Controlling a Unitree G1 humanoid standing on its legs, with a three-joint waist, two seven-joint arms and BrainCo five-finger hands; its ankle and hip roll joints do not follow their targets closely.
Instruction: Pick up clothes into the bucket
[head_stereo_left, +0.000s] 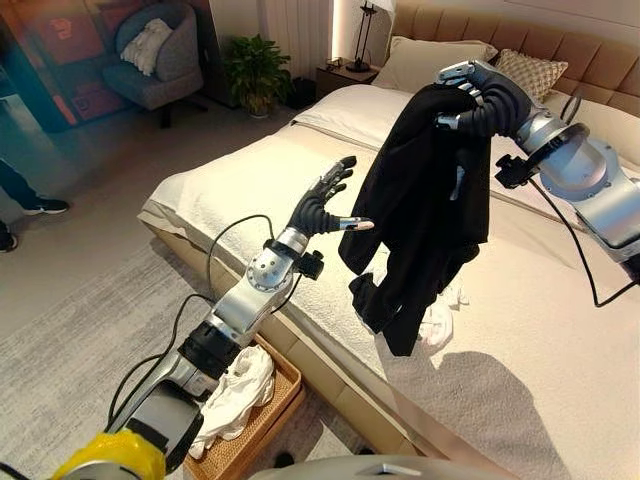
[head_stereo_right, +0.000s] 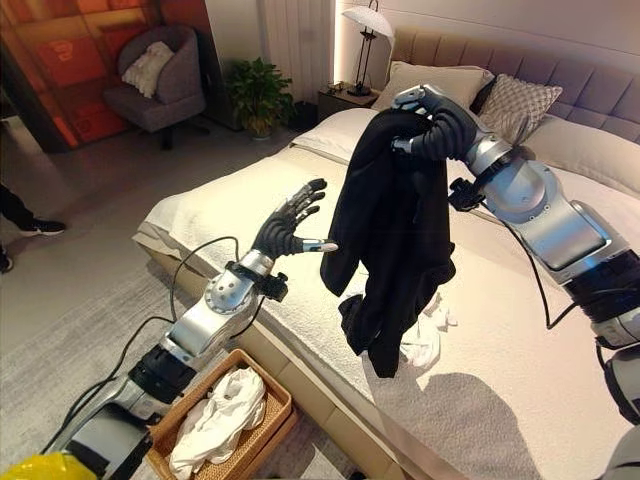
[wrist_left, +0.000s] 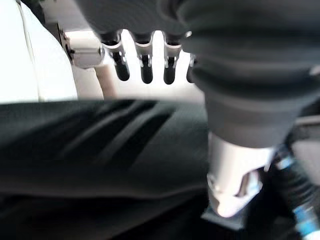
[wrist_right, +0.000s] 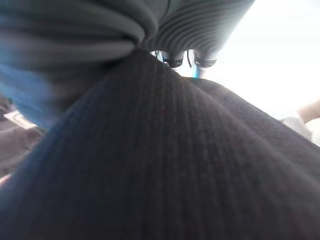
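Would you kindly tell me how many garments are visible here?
3: a black garment hanging from the right robot hand, a white garment on the bed beneath it, and white clothes in the basket; others may be hidden.

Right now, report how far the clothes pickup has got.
Done: white clothes already lie in the wicker basket on the floor beside the bed. In hand: the right robot hand holds a black garment up over the bed, the left robot hand open beside it. Left: a white item on the bed.

Right hand clenched high, left hand splayed.
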